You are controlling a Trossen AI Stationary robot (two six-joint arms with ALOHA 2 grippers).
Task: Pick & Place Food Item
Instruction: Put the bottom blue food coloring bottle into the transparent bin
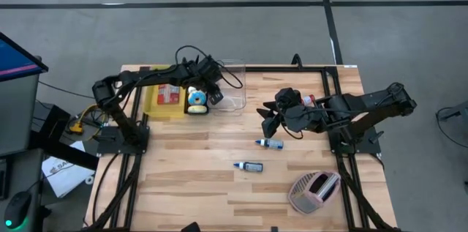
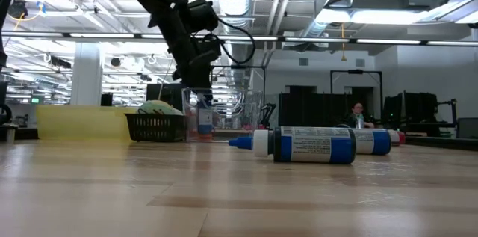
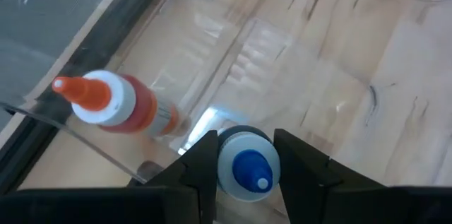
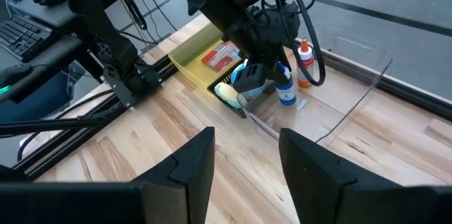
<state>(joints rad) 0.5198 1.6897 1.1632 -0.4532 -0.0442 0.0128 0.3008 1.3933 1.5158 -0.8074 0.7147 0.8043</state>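
Note:
A white bottle with a blue cap (image 3: 244, 171) stands upright between the fingers of my left gripper (image 1: 214, 93), inside the clear plastic container (image 1: 232, 85) at the table's far middle. An orange-capped bottle (image 3: 116, 104) stands in the same container beside it. In the right wrist view the held bottle (image 4: 285, 93) is upright next to the orange-capped bottle (image 4: 304, 58). My right gripper (image 4: 247, 157) hangs open above the table's right half (image 1: 270, 118), with nothing between its fingers. My left gripper pinches the bottle's upper body (image 3: 224, 176), just below the blue cap, between its two fingers (image 3: 201, 160). The fingers slant down from the table's left side. The bottle stays upright, cap up, inside the clear container; whether its base rests on the floor I cannot tell.
Two more blue-capped bottles (image 1: 269, 143) (image 1: 248, 165) lie on the table's middle. A yellow tray (image 1: 157, 104) with a red packet and a small black basket (image 1: 196, 102) stand left of the container. A pink basket (image 1: 314, 189) lies near the front right.

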